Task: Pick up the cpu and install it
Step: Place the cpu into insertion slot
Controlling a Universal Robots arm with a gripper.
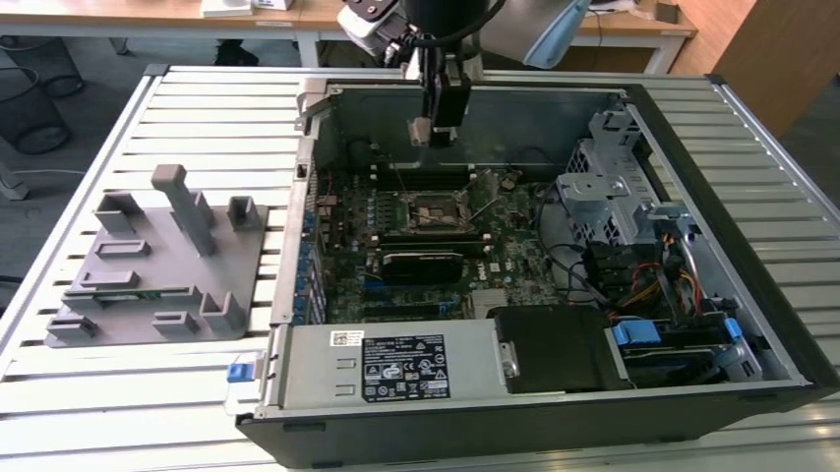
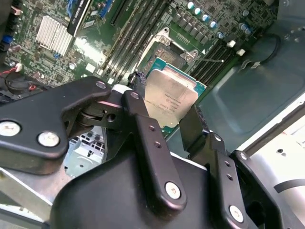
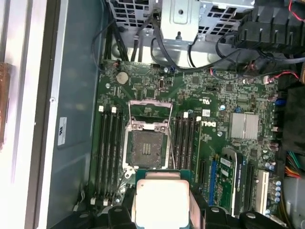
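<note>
My gripper (image 1: 431, 131) hangs over the back of the open computer case, shut on the cpu (image 1: 419, 133). The cpu (image 2: 169, 97) is a flat square chip with a silver metal top and a green edge, clamped between two black fingers (image 2: 138, 107). In the first wrist view the cpu (image 3: 161, 200) sits just beside the open processor socket (image 3: 147, 148) on the green motherboard, with the socket's metal frame flipped up. In the exterior view the socket (image 1: 431, 209) lies below the gripper, and the chip is held well above the board.
A grey fixture plate (image 1: 151, 265) with upright posts lies on the slatted table at the exterior view's left. Inside the case are memory slots (image 3: 108, 143), a black block (image 1: 420, 264), a power supply (image 1: 393, 366), a drive cage (image 1: 604, 192) and cable bundles (image 1: 630, 265).
</note>
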